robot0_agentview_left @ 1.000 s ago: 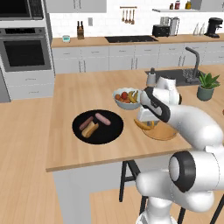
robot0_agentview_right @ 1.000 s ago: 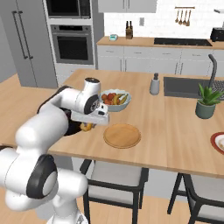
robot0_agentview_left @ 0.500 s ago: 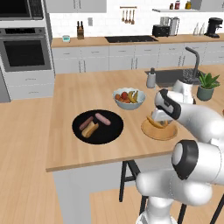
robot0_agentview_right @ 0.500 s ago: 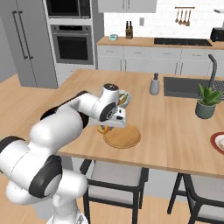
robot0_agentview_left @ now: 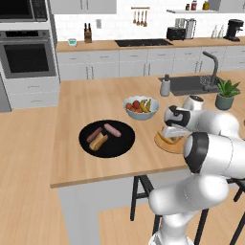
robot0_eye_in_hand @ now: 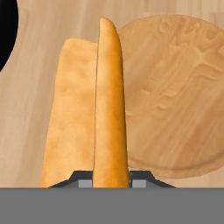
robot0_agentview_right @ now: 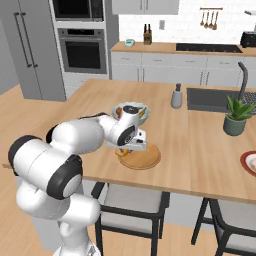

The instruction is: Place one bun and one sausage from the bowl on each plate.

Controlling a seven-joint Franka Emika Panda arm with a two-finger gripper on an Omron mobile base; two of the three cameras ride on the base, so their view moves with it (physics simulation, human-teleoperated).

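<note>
My gripper (robot0_eye_in_hand: 111, 180) is shut on a golden hot-dog bun (robot0_eye_in_hand: 94, 113), which sticks out from between the fingers. In the hand view the bun hangs over the counter just left of the tan wooden plate (robot0_eye_in_hand: 175, 96). From the right base view the gripper (robot0_agentview_right: 132, 146) holds the bun (robot0_agentview_right: 123, 152) at the left rim of that plate (robot0_agentview_right: 147, 159). The black bowl (robot0_agentview_left: 115, 146) lies further left and holds two sausages (robot0_agentview_left: 113, 129) and another bun (robot0_agentview_left: 99, 141). The red-rimmed plate (robot0_agentview_right: 248, 164) sits at the far right edge.
A white fruit bowl (robot0_agentview_left: 140, 106) stands just behind the tan plate. A soap dispenser (robot0_agentview_right: 176, 96), the sink (robot0_agentview_right: 215, 99) and a potted plant (robot0_agentview_right: 235, 116) are further back right. Stools stand under the counter's front edge (robot0_agentview_right: 165, 184).
The arm has swung right from beside the black bowl to the tan plate, carrying the bun with it. The bowl and plates have stayed put.
</note>
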